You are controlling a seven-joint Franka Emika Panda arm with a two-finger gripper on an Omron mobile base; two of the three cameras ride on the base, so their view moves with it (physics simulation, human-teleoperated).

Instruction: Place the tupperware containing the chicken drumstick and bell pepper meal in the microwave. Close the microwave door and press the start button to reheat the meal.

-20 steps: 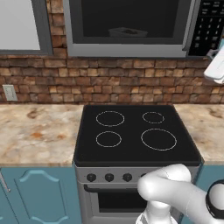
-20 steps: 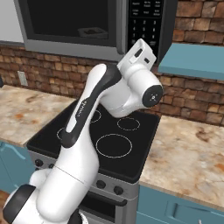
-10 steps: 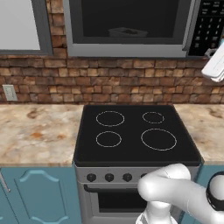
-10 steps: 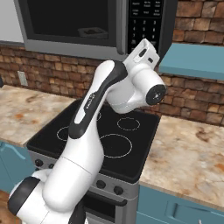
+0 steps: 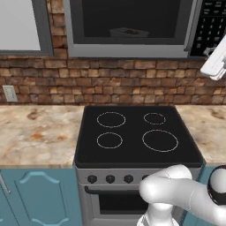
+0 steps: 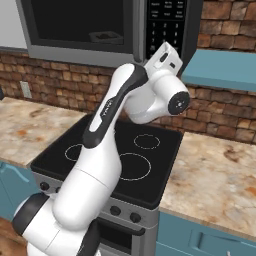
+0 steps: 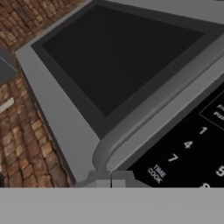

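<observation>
While the microwave door (image 5: 132, 24) sits closed on the microwave (image 6: 100, 30) above the stove (image 5: 137, 134), the tupperware (image 5: 129, 32) shows inside. The gripper (image 7: 111, 178) is beside the keypad (image 7: 192, 148); its opening cannot be told.

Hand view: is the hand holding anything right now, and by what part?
Nothing is held. The hand faces the closed microwave door near the lower end of its handle, fingers together.

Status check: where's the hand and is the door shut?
Gripper at the microwave door handle's lower end, by the keypad. Door shut. Finger state unclear.
</observation>
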